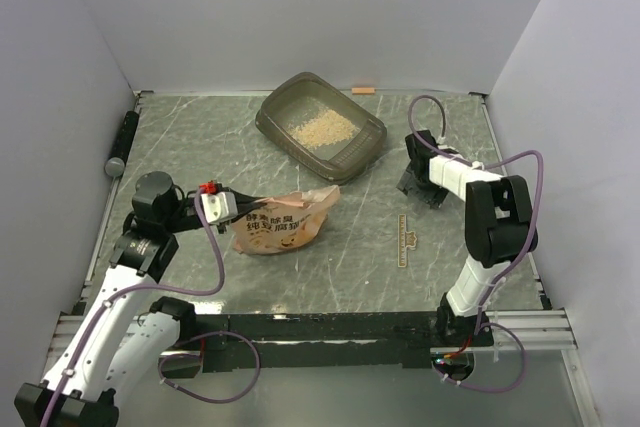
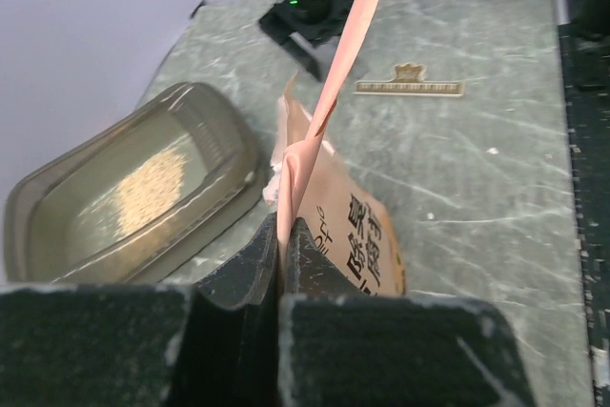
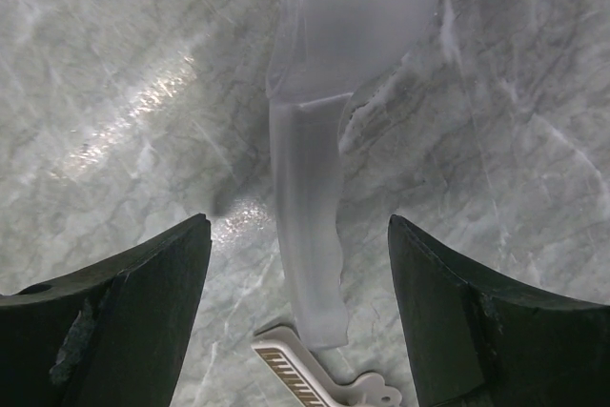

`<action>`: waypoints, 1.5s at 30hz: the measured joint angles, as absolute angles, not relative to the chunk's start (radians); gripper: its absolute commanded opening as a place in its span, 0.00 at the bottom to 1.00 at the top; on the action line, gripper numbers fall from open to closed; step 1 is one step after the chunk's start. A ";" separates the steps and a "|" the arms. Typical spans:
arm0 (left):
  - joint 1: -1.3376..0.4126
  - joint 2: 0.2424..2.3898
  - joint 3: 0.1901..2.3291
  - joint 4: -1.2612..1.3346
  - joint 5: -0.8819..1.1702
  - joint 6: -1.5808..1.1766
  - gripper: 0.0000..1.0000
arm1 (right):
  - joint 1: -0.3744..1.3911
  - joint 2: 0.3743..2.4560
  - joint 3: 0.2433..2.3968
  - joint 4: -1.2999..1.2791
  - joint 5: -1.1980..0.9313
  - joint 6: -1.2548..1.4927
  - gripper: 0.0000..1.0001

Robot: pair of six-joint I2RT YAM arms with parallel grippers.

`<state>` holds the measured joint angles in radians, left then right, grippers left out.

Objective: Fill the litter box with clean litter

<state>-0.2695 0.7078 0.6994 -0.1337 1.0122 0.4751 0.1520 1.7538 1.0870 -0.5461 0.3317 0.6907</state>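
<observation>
The grey-brown litter box (image 1: 371, 134) stands at the back of the table with a patch of pale tan clean litter (image 1: 322, 128) on its floor; the left wrist view has it at the left (image 2: 229, 131). The salmon-pink bag (image 1: 287, 221) stands upright in front of the box, its crumpled mouth at the top. My left gripper (image 1: 242, 209) is shut on the bag's left edge, and the pink plastic (image 2: 335, 199) rises in a fold between the fingers (image 2: 250, 259). My right gripper (image 1: 420, 184) hangs open low over a clear plastic scoop on the table right of the box, holding nothing (image 3: 300, 264).
A white and gold clip (image 1: 403, 240) lies on the table right of the bag, also seen as the clip (image 2: 410, 84) and the clip (image 3: 319, 383). A black cylinder (image 1: 122, 143) lies by the left wall. A small orange piece (image 1: 362, 90) sits at the back edge.
</observation>
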 measured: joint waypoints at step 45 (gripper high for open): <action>-0.283 1.053 1.336 -0.363 1.006 -0.089 0.43 | 0.439 0.908 1.249 -0.774 -0.474 0.101 0.00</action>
<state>-0.2832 1.0534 1.3357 -0.3626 1.0061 -0.0887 0.4389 0.9085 1.2491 -0.7742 -0.4744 0.1005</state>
